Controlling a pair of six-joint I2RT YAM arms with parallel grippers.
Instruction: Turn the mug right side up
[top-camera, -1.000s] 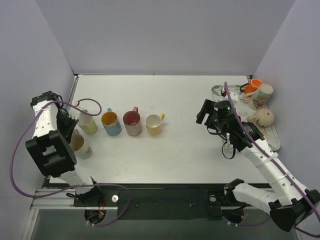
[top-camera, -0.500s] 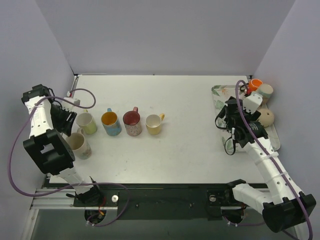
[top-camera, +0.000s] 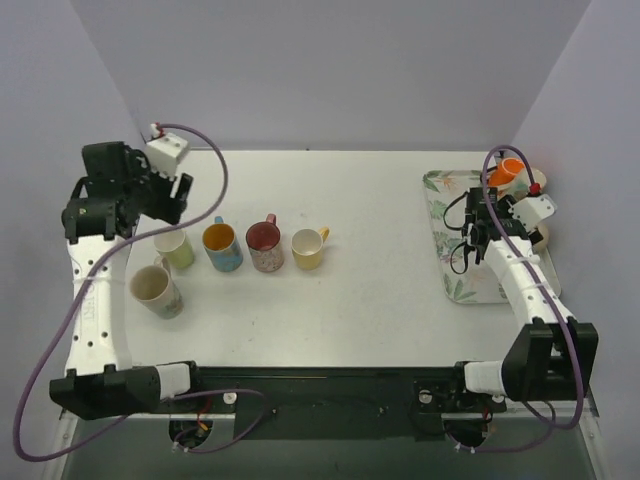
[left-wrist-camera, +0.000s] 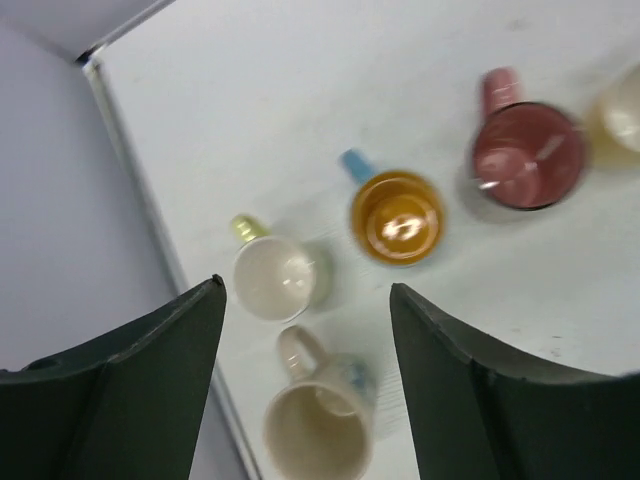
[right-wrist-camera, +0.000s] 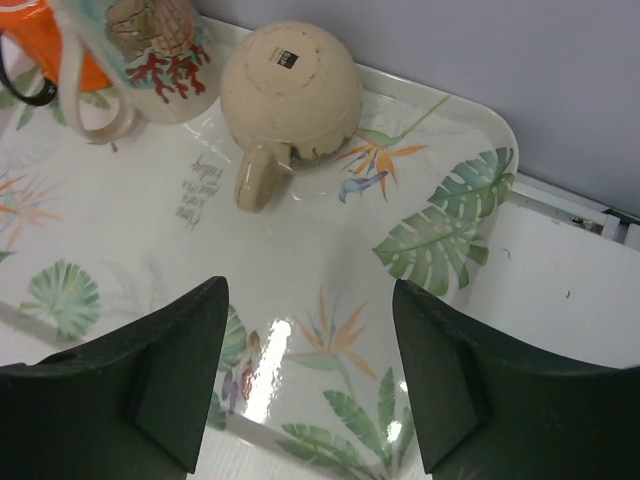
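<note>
1. Change, R side: over the last second the right gripper (right-wrist-camera: 308, 300) swings from the open table onto the floral tray (right-wrist-camera: 470, 120). It now hangs over the tray floor, fingers spread wide w/ nothing between them.
2. Change, L side: the left gripper (left-wrist-camera: 305, 290) lifts off the table's left edge to a high spot above the mug row. It is also released and empty.
3. Task thing: the upside-down beige mug (right-wrist-camera: 290, 95) sits base-up near the tray's far side. Its handle points toward the right gripper. In the top view the arm hides most of it.
4. Meaning (judgement): the row of upright mugs looks done, so the L arm is out of the way. The R arm is at approach only; there is no contact yet and the flip is not started.
5. Edges: the tray lies at the table's R edge, close to the side wall. The beige mug is near the tray rim. A coral-print mug (right-wrist-camera: 160, 50) stands just beside it, and whether they touch can't be told. An orange mug (right-wrist-camera: 40, 50) is further along.
6. Open room: bare tray floor lies on the handle side. The wide bare tabletop (top-camera: 380, 290) stretches between the tray and the yellow mug (top-camera: 308, 247). That is prob. the safest space to turn and set down, away from wall and rim.
</note>
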